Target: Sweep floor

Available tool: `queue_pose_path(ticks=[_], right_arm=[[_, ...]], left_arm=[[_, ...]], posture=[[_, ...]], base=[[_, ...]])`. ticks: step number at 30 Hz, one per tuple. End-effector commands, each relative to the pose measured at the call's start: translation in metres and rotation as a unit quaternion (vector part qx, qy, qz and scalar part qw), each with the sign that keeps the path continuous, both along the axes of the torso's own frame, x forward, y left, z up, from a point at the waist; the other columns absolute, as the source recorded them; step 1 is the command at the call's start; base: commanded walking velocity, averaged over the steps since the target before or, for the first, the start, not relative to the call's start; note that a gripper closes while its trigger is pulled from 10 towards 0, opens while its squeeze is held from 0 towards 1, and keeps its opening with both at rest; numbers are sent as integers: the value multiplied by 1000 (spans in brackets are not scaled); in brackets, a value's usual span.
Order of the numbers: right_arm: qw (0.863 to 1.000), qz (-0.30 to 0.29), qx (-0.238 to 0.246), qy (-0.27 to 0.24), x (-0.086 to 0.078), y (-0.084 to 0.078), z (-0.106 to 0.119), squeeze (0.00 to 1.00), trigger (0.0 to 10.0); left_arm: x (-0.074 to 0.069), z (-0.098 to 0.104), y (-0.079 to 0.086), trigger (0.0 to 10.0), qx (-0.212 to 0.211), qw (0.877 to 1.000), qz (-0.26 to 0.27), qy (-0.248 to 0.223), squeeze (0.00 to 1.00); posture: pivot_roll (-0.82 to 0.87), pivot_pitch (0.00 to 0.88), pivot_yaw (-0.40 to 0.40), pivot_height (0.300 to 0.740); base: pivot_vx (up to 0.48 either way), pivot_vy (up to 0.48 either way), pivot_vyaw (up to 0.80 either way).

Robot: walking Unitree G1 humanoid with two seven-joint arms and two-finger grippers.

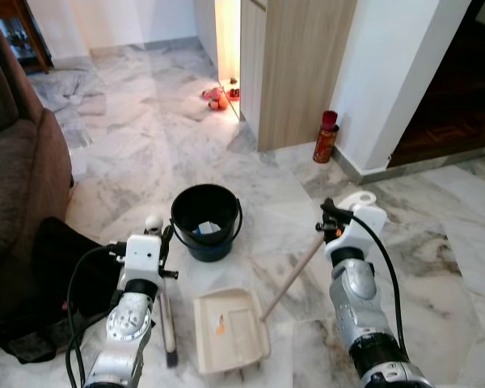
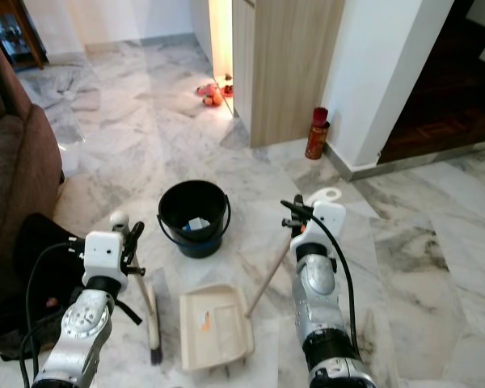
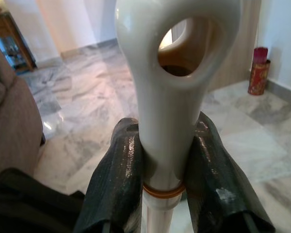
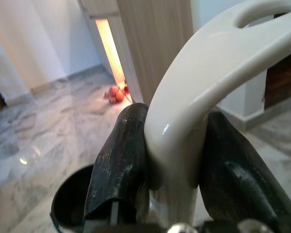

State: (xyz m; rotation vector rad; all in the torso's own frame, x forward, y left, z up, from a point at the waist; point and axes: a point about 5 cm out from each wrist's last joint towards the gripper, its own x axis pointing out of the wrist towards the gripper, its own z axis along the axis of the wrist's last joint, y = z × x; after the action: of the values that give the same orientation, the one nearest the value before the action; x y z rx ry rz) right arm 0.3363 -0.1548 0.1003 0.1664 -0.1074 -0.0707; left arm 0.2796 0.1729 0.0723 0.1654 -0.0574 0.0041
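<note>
My left gripper (image 3: 165, 133) is shut on the white looped handle of a long-handled broom (image 1: 169, 327), whose head rests on the marble floor just left of the dustpan. A cream dustpan (image 1: 230, 331) lies flat on the floor between my arms, with a small orange scrap (image 1: 220, 327) in it. Its long wooden handle (image 1: 295, 275) slants up to a white grip, and my right gripper (image 4: 177, 121) is shut on that grip. A black bucket (image 1: 204, 220) stands just beyond the dustpan with a pale scrap inside.
A brown sofa (image 1: 16, 162) and a black cloth (image 1: 65, 267) crowd my left side. Ahead stand a wooden cabinet (image 1: 299, 73) and a white pillar with a red canister (image 1: 326, 137) at its foot. Red toys (image 1: 217, 97) lie farther off.
</note>
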Motion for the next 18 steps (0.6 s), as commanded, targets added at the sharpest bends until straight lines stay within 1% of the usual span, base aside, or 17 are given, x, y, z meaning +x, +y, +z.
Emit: queue_pose_path(ticks=[1,4,5,8,11,16,18], right_arm=[[999,-2,4,-45,7,1,24,0,10000],[998,1,5,-69,10,2,37,0,10000],[997,3,6,-77,11,3,42,0,10000],[996,6,7,-86,12,4,48,0,10000],[996,7,7,-83,12,3,47,0,10000],[998,10,-2,-66,13,-1,41,0,10000],[998,10,-3,-61,12,-1,40,0,10000]], left_arm=[[-1,7,6,10000,17,1000,5,-18,0],[-8,2,12,10000,27,999,16,-11,0],[-10,-1,14,10000,38,999,15,-8,0],[-14,-6,15,10000,44,999,15,-1,0],[-14,-8,15,10000,40,999,23,1,0],[-10,-4,14,10000,30,999,31,-8,0],[-9,-3,14,10000,29,999,32,-10,0]], posture=[[140,56,2,740],[143,58,-1,740],[143,58,-1,740],[142,57,-4,740],[144,47,-19,740],[149,41,-29,740],[149,40,-30,740]], base=[[0,0,0],[0,0,0],[0,0,0],[0,0,0],[0,0,0],[0,0,0],[0,322,0]])
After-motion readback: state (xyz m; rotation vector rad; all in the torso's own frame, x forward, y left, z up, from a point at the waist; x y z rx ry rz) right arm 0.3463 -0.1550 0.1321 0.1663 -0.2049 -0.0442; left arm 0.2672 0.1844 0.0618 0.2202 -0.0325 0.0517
